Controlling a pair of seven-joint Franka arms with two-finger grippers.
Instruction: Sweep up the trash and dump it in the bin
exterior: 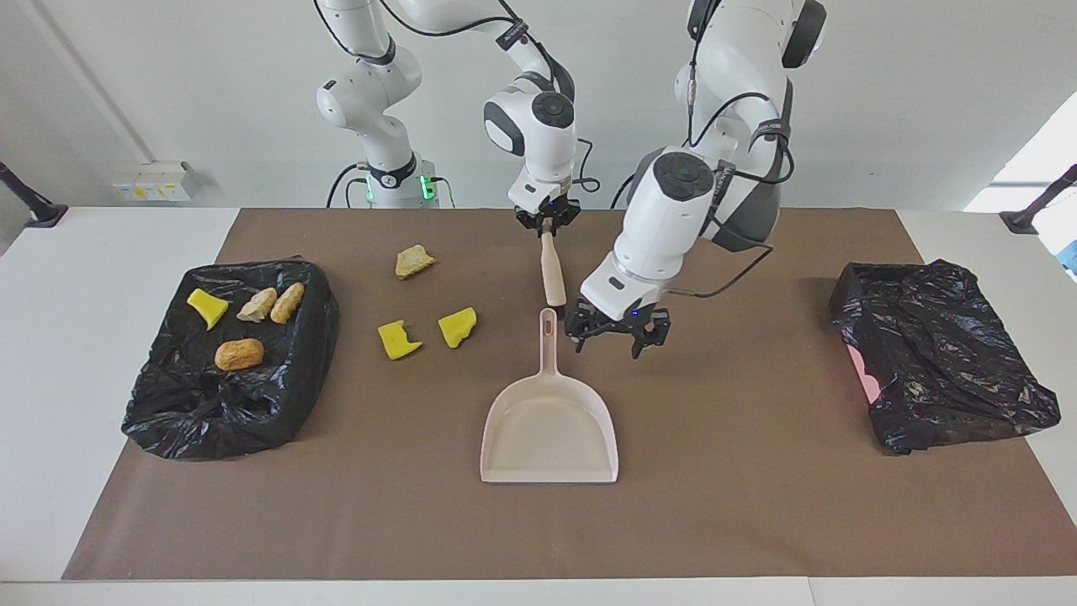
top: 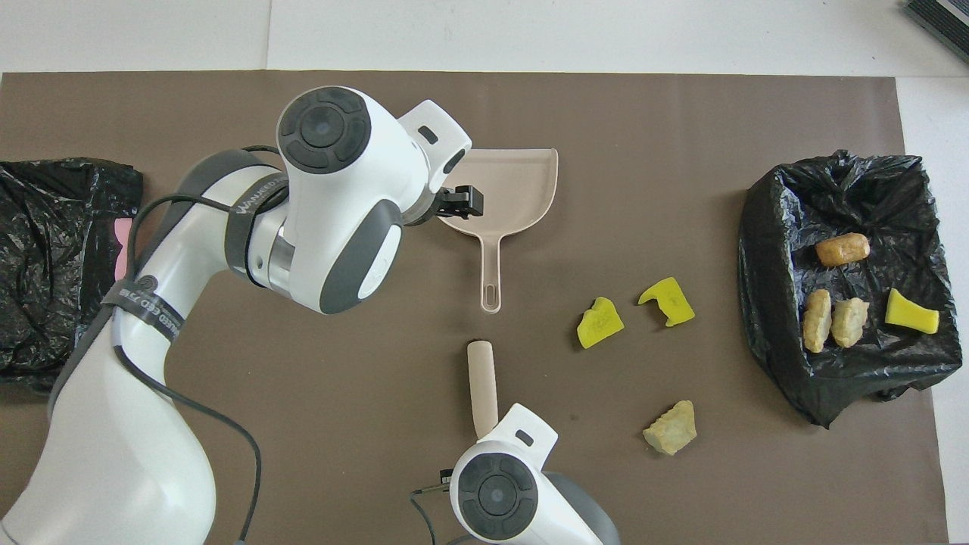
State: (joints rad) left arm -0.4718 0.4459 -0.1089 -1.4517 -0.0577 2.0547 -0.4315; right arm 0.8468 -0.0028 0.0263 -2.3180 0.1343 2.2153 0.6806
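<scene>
Trash (exterior: 429,330): three loose scraps beside dustpan (exterior: 549,425) handle, toward right arm's end. Right gripper (exterior: 547,224) is around brush (exterior: 553,269) handle, brush pointing at dustpan. Left gripper (exterior: 617,333), spread wide, hangs beside dustpan handle.

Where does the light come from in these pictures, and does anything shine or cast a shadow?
Facing view: soft, even light, a bright window at the edge by the left arm's end; the black bin bag glints. Overhead view: the dustpan casts only a faint shadow, and the left arm covers part of it.
</scene>
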